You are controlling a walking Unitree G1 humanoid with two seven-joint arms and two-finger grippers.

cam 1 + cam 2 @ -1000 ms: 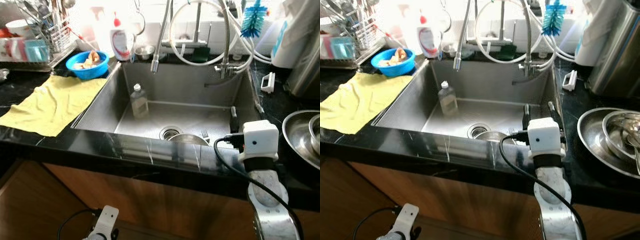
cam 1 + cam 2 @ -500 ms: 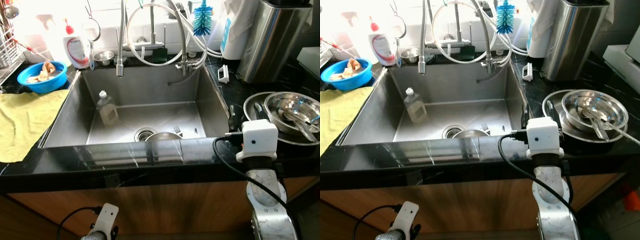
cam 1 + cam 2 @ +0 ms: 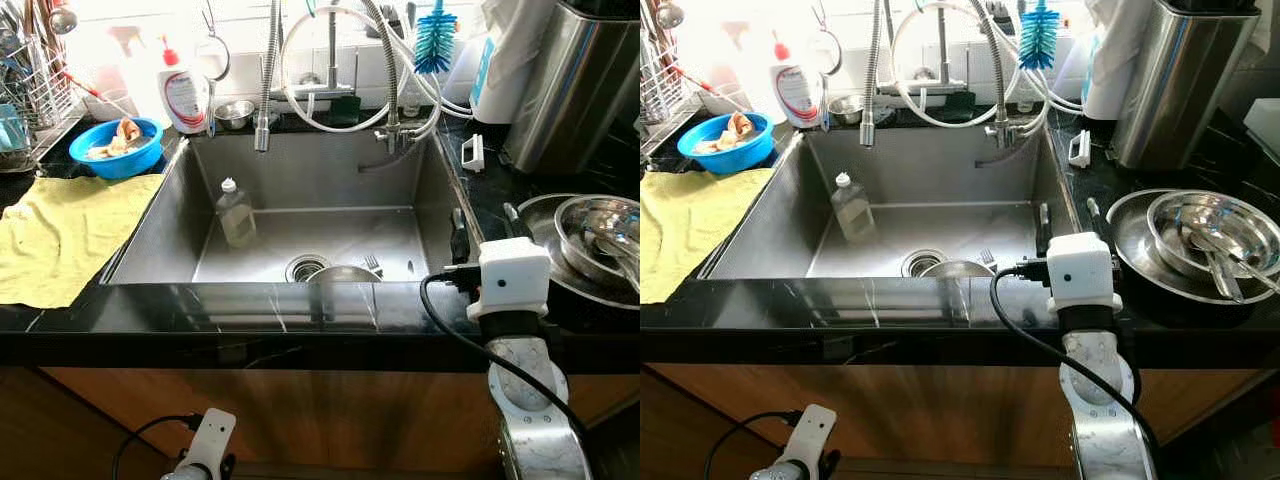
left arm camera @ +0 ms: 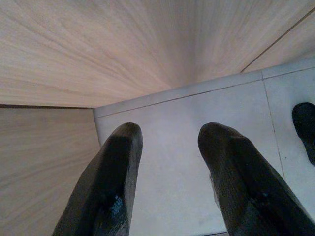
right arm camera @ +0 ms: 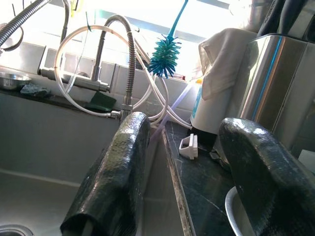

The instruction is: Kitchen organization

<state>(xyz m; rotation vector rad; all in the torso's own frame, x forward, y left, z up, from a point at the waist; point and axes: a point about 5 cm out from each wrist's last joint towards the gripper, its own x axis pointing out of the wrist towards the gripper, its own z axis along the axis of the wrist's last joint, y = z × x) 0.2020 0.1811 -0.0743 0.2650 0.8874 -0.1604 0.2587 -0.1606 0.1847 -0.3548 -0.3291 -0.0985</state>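
Observation:
A steel sink (image 3: 180,215) holds a clear plastic bottle (image 3: 237,213), a steel dish (image 3: 343,273) by the drain, and a fork (image 3: 372,264). My right gripper (image 3: 485,225) hovers open over the sink's front right corner, one finger above the basin and one above the black counter. Nothing is between its fingertips (image 5: 129,142). Stacked steel plates and bowls (image 3: 590,240) with cutlery lie just right of it. My left gripper (image 4: 167,142) hangs open low beside the wooden cabinet, over floor tiles.
A yellow cloth (image 3: 60,235), a blue bowl of scraps (image 3: 117,147) and a dish rack (image 3: 25,80) are on the left counter. A soap bottle (image 3: 185,95), hoses and taps (image 3: 330,60), a blue brush (image 3: 436,30) and a tall steel container (image 3: 570,85) line the back.
The whole picture has shifted: the camera swung right, then slightly back left. My right gripper stays open near the sink's front right corner; the left arm still hangs low.

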